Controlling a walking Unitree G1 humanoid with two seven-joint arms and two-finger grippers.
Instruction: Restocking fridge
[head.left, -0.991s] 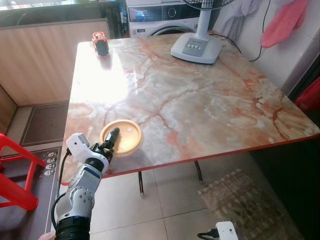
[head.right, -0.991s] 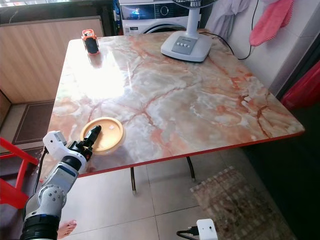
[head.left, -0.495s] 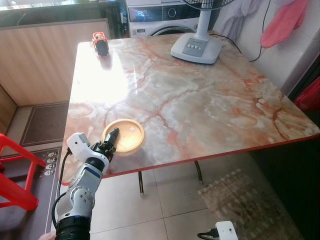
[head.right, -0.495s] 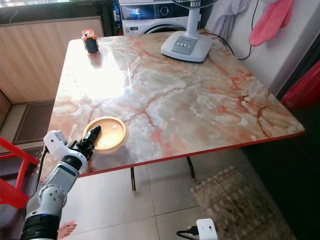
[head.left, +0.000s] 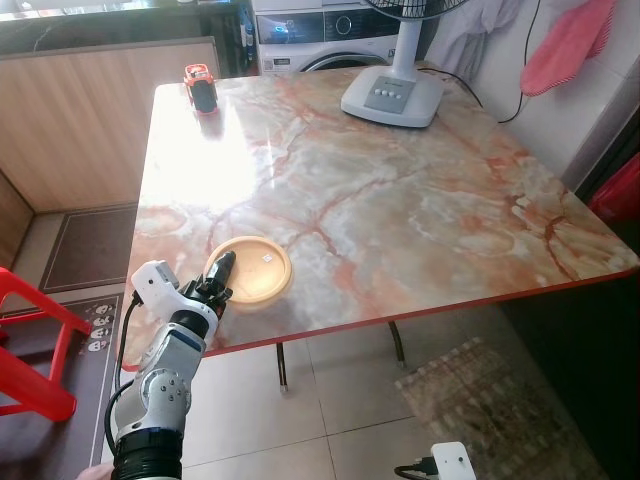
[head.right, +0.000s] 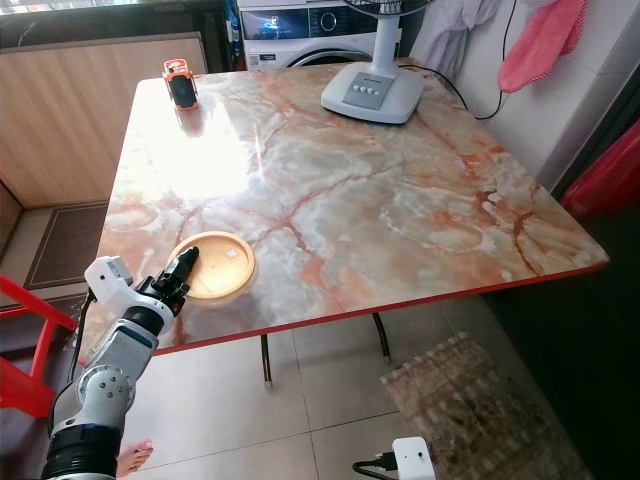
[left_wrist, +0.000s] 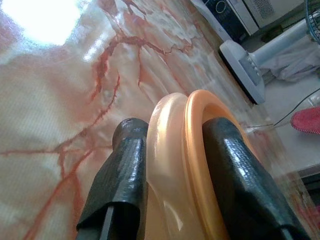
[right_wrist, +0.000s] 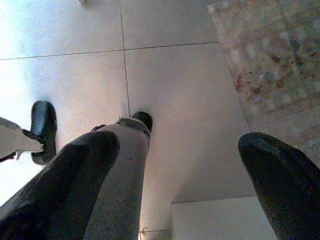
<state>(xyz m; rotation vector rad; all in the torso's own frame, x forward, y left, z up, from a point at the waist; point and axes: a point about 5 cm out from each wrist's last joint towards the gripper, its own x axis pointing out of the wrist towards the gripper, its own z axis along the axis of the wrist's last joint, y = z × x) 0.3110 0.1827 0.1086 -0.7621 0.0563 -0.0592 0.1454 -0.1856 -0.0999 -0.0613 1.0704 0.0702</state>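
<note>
Item: orange plate (head.left: 250, 271), shifted slightly rightward; my left gripper (head.left: 220, 274) pinches its rim; right gripper (right_wrist: 175, 165) spread, idle. Lift pending.

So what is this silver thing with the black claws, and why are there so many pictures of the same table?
It is a robot that walks around a home. Two pictures come from cameras on its head, like eyes looking down at a marble table. The other two come from little cameras on its wrists.

The left end effector has two black fingers, and they pinch the rim of an orange plate near the table's front edge. In the left wrist picture you see that rim squeezed between the fingers.

The right end effector hangs open, pointing at the tiled floor.

Also on the table: a white fan base and a small orange and black toy car, both at the far end.
</note>
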